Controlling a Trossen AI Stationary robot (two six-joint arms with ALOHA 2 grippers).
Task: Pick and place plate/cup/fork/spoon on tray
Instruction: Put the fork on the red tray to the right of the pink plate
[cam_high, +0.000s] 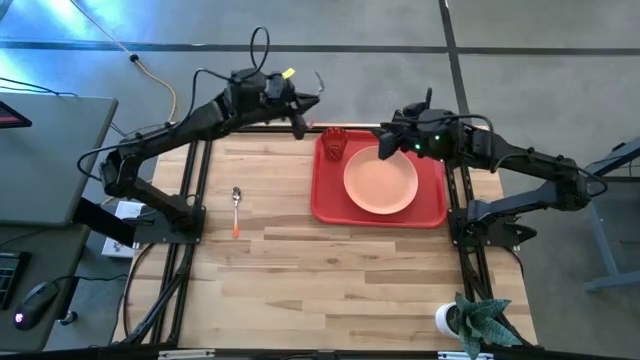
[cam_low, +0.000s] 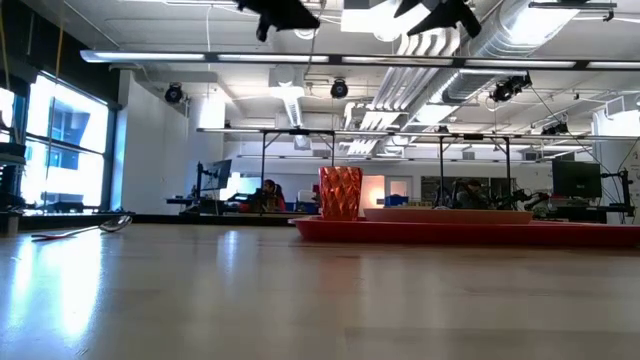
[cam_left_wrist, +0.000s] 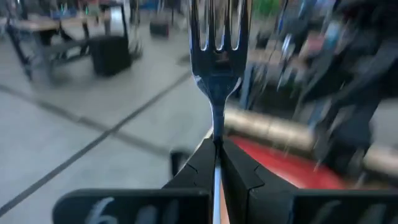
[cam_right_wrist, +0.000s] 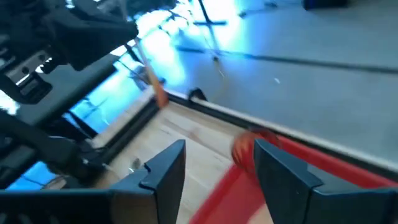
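My left gripper (cam_high: 298, 122) is high above the table's far edge, just left of the red tray's (cam_high: 430, 212) far left corner, shut on the fork (cam_left_wrist: 217, 37). The fork's orange handle (cam_right_wrist: 155, 87) shows in the right wrist view. My right gripper (cam_high: 385, 142) hangs open and empty over the tray's far side (cam_right_wrist: 217, 168). The peach plate (cam_high: 380, 180) lies flat on the tray. The dark red cup (cam_high: 333, 143) stands upright in the tray's far left corner (cam_low: 340, 192). The spoon (cam_high: 236, 210) lies on the table left of the tray. My left gripper pinches the fork's thin metal neck (cam_left_wrist: 216, 134), just below the tines, between its two fingertips. The tines stick out past the fingertips and the handle runs out on the other side. The fork is lifted clear of the table and tray.
A white pot with a green plant (cam_high: 470, 320) stands at the table's near right corner. Bare wood lies in front of the tray and around the spoon. The tray has free room along its right and near sides.
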